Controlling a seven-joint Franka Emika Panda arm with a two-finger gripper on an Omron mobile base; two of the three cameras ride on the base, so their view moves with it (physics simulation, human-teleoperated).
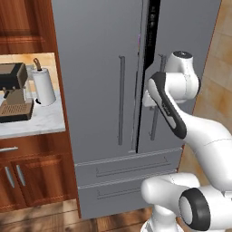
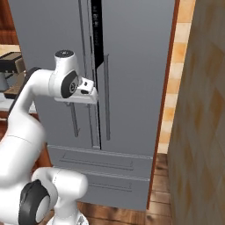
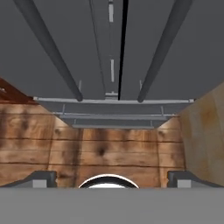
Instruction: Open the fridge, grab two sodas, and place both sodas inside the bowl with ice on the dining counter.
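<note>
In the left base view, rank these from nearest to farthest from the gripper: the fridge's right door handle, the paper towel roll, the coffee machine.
From the open gripper:
1. Right door handle, directly beside it on the fridge.
2. Paper towel roll, on the counter to the left.
3. Coffee machine, farther left, at the picture's edge.

the grey fridge (image 1: 99,68) stands ahead, its right door shut with a dark seam beside the left door. the white arm (image 1: 190,131) reaches up at the right door's handle. left, on the desk (image 1: 41,122), a coffee machine (image 1: 13,93) sits beside a paper towel roll (image 1: 44,86).
</note>
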